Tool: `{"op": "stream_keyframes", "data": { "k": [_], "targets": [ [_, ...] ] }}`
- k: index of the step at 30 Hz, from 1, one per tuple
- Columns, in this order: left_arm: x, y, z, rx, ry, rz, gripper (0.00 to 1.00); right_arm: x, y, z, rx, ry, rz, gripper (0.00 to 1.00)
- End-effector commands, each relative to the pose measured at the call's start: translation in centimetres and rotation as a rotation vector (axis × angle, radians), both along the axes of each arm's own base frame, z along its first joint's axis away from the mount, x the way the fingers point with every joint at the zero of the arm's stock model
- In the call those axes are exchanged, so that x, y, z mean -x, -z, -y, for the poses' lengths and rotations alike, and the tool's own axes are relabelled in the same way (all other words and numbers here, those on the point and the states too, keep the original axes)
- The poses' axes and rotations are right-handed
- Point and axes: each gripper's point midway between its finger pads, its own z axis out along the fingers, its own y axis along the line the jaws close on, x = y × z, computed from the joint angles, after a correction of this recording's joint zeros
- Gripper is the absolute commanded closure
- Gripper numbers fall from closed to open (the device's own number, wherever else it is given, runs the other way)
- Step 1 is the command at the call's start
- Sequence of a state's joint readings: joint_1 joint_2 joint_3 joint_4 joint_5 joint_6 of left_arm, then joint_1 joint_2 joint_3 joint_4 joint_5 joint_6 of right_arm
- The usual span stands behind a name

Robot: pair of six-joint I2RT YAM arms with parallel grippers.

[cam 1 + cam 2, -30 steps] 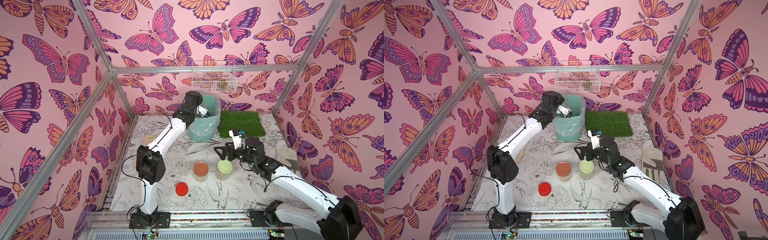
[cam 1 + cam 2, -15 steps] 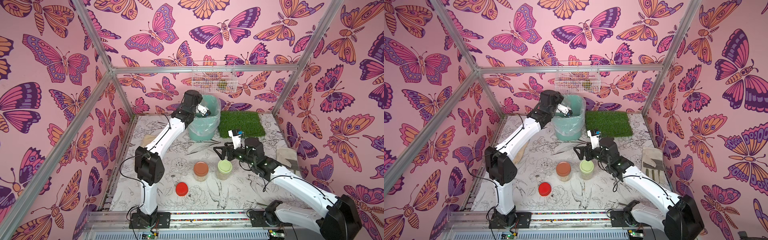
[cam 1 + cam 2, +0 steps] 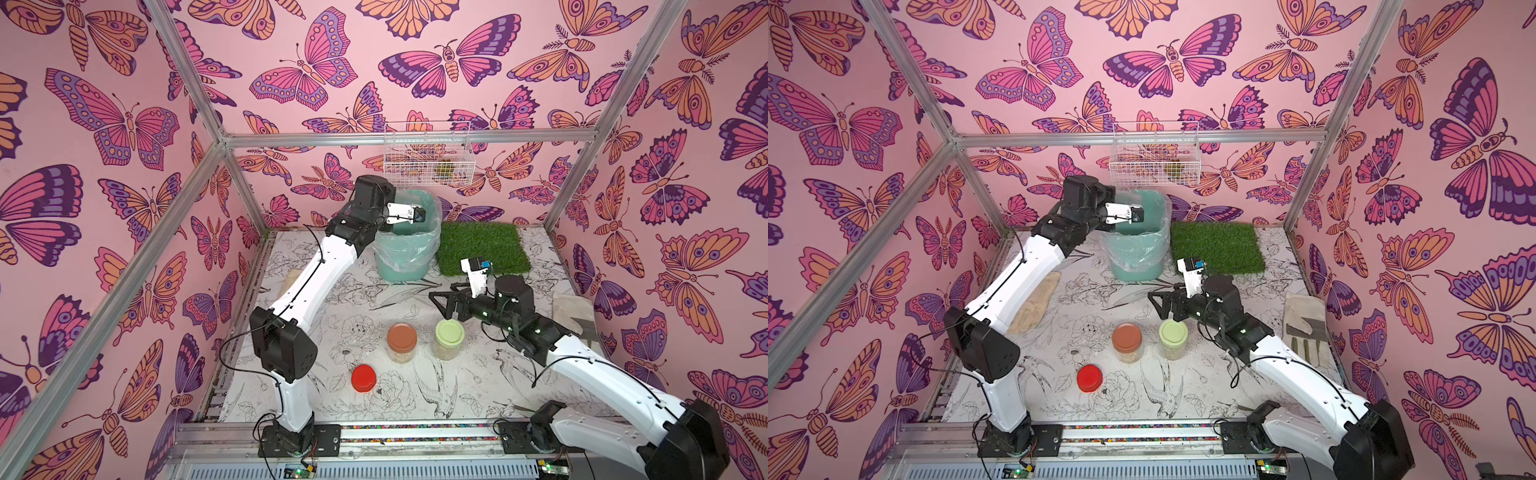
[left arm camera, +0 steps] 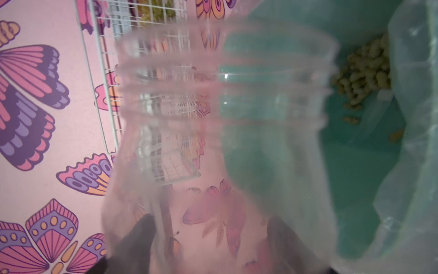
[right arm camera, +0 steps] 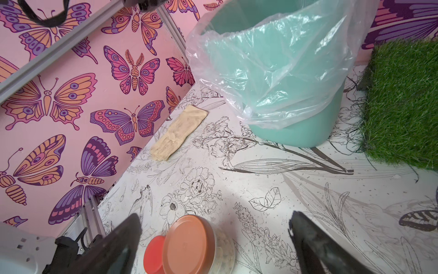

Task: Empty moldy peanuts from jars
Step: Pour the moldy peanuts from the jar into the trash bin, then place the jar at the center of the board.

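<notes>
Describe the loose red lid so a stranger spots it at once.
From the teal bin at the back, come forward to the brown-lidded jar and the green-lidded jar. Nearer the front than both lies the red lid, flat on the table with no jar beneath it.

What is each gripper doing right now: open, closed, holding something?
Left gripper: closed on the clear lidless plastic jar.
Right gripper: open, holding nothing.

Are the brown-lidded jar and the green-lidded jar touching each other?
Apart. Both top views show a strip of bare table between the brown-lidded jar and the green-lidded jar.
</notes>
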State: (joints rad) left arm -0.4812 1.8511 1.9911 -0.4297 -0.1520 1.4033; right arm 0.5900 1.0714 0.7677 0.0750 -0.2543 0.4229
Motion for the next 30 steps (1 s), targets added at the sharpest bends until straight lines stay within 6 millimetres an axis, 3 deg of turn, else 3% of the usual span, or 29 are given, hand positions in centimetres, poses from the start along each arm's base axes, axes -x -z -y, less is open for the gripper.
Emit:
{"op": "stream_keyframes", "data": {
  "k": [1,12,17,25,30],
  "targets": [
    [1.9,-0.2,-0.1,0.223,0.015,-0.115,1.00,0.2,-3.2,0.1,-0.037,-0.007,0.029,0.01],
    [7.0,1.5,-1.4,0.502,0.093,-0.333,1.00,0.5,-8.8,0.6,-0.066,-0.021,0.087,0.01],
    [10.7,3.0,-1.5,0.539,0.174,-0.414,1.00,0.4,-10.7,0.4,-0.058,-0.051,0.100,0.03],
    [16.3,5.2,-1.2,0.576,0.292,-0.509,1.00,0.0,-11.4,-1.4,0.017,-0.152,0.040,0.07],
    [18.1,5.8,-1.2,0.606,0.311,-0.544,1.00,0.2,-10.6,-3.0,0.042,-0.250,-0.033,0.13]
  ]
}}
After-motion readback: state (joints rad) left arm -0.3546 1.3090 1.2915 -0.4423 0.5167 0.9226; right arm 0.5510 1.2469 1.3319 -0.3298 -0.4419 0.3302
